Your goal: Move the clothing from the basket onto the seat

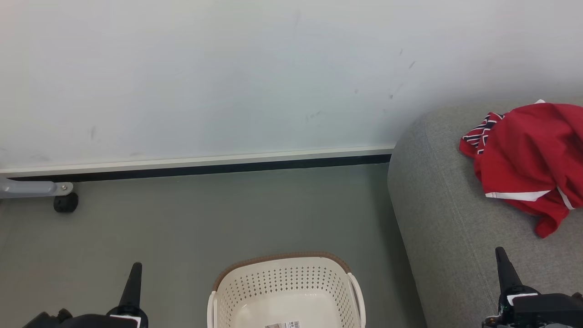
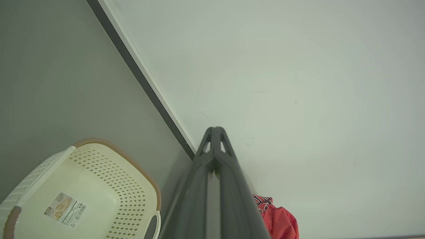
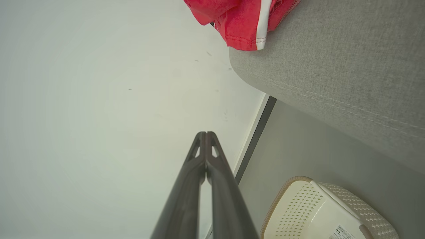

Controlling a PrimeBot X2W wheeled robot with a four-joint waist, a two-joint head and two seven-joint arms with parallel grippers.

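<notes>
The red clothing (image 1: 528, 159) with white striped trim lies bunched on the grey seat (image 1: 446, 214) at the right; it also shows as clothing (image 2: 279, 220) and clothing (image 3: 245, 20) in the wrist views. The cream basket (image 1: 287, 291) stands on the floor at the bottom centre, its visible inside bare apart from a paper label; it appears too as basket (image 2: 83, 192) and basket (image 3: 318, 212). My left gripper (image 1: 135, 266) is shut and holds nothing, left of the basket. My right gripper (image 1: 500, 251) is shut and bare, over the seat's front part, below the clothing.
A pale wall (image 1: 227, 77) with a white and black skirting (image 1: 205, 165) runs behind the grey floor (image 1: 182, 223). A grey metal leg with a black castor (image 1: 66, 202) stands at the left by the wall.
</notes>
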